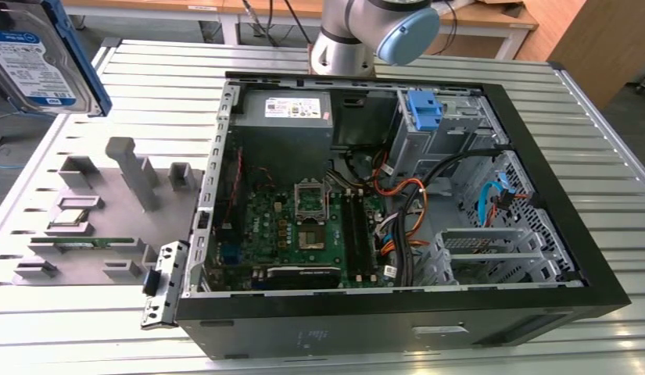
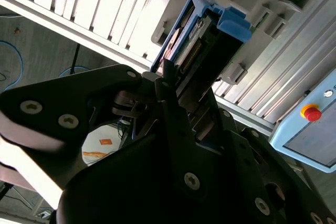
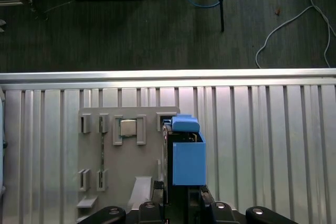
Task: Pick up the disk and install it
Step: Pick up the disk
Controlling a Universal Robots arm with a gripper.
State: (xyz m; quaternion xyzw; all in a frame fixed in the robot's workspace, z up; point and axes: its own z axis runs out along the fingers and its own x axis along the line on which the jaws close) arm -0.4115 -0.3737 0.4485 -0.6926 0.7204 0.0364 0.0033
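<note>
The disk (image 1: 35, 66), silver with a white-and-blue label in a blue carrier frame, hangs in the air at the exterior view's upper left, above the table's edge. In both wrist views my gripper (image 3: 181, 203) (image 2: 178, 95) is shut on the disk (image 3: 188, 161) (image 2: 205, 30), and I see it edge-on with its blue carrier outward. It hovers over the grey parts holder (image 3: 100, 150), clear of it. The black fingers (image 2: 173, 129) clamp its near end.
The open computer case (image 1: 603, 289) lies on the slatted metal table (image 1: 603, 141), with a blue bracket (image 1: 424, 109) on its cage and a metal drive bay (image 1: 489, 246). The grey holder (image 1: 103, 234) carries a chip (image 1: 75, 212) and a memory stick (image 1: 93, 244). A box with a red button (image 2: 312, 113) stands nearby.
</note>
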